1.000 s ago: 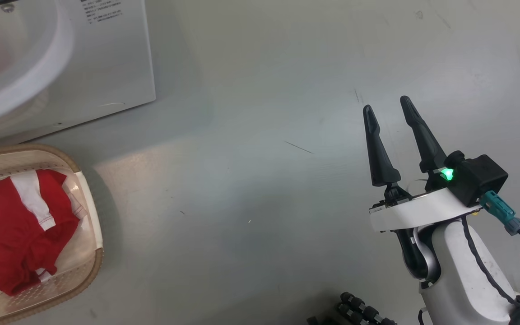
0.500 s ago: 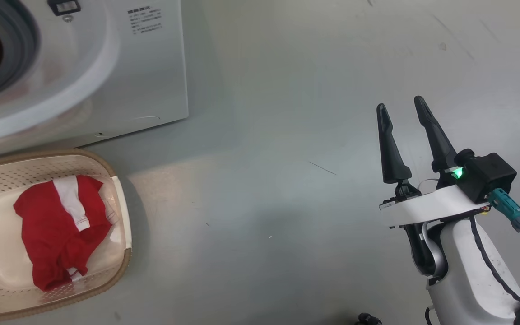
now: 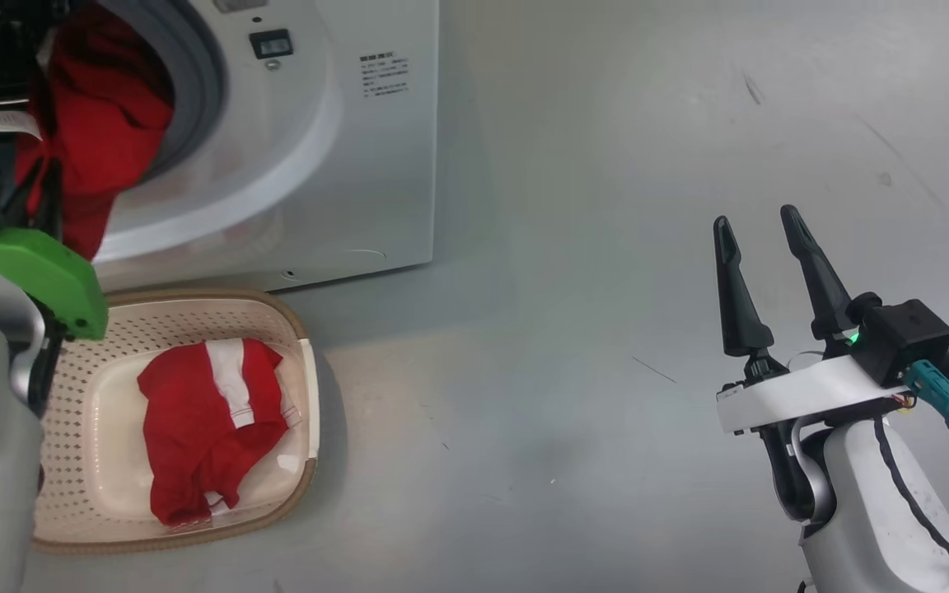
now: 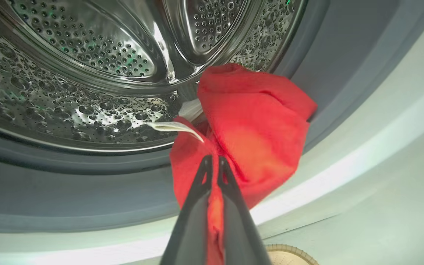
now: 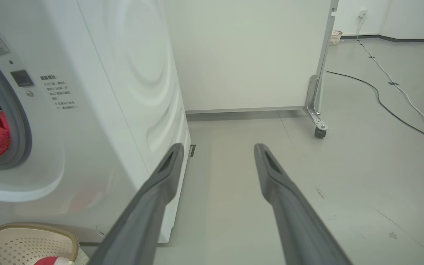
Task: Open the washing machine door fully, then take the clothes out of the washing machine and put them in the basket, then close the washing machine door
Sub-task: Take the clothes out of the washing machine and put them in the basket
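red cloth point(image 4: 256, 121) pinched between the fingers of the left gripper point(image 4: 213, 163), jaws closed tight on it, fabric bunched past the tips and a strip of it running down between the fingers. the garment hangs at the mouth of the washing machine point(image 3: 343, 165), over the grey gasket point(image 4: 68, 191), with the dimpled steel drum point(image 4: 87, 73) behind it. a white label point(image 4: 171, 127) sticks out sideways just above the fingertips

basket point(image 3: 71, 387) sits on the floor point(image 3: 565, 247) just in front of the machine, below the held garment. a second red piece with a white stripe point(image 3: 194, 428) lies inside it, crumpled, apart from both claws

right gripper point(image 3: 755, 216) is well off to the right over bare floor, fingers spread wide, nothing between them

left wrist view gives the grip itself and the inside of the drum. head view gives the basket's contents and both arms at once, the left one with a green cover point(image 3: 38, 268) at the frame edge. right wrist view gives the machine's side wall, a white panel on a caster point(image 5: 252, 55), cables point(image 5: 399, 88) trailing over the floor, a sliver of red in the door opening and a corner of the basket at bottom left
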